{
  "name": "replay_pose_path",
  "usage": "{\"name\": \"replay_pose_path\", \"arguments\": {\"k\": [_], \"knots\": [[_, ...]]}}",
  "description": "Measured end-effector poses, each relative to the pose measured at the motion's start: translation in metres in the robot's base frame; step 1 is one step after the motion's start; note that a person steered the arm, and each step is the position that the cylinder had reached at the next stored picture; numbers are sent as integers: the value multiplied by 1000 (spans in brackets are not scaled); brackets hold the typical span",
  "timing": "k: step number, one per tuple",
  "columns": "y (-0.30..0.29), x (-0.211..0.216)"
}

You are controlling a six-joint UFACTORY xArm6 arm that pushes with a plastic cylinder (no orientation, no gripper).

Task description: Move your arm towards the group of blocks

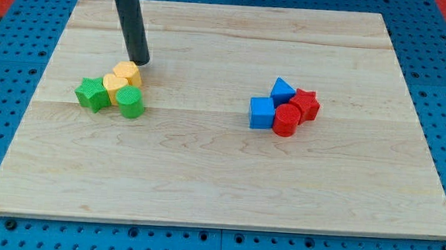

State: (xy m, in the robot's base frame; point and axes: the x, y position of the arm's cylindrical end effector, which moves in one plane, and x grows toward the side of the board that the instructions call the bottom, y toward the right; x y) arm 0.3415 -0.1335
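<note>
Currently my tip (139,61) rests on the wooden board (220,179) at the view's upper left, just above the yellow hexagonal block (128,73) and almost touching it. I have no fingers to open or close, only a straight dark rod, matte and round, and it holds nothing. The group near me has four blocks pressed together: the yellow hexagonal block at the top, a second yellow block (114,86) below it whose shape I cannot tell well, a green star block (91,94) at the view's left, and a green cylinder (130,102) at the bottom. All look like ribbed plastic. Well apart, at the view's right, stands another cluster: a blue triangular block (282,89), a blue cube (261,112), a red star block (306,104) and a red cylinder (287,120). The board is pale wood with visible grain, lying on a blue perforated surface (9,65).
</note>
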Motion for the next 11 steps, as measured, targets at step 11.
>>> {"name": "replay_pose_path", "arguments": {"k": [11], "knots": [[260,88]]}}
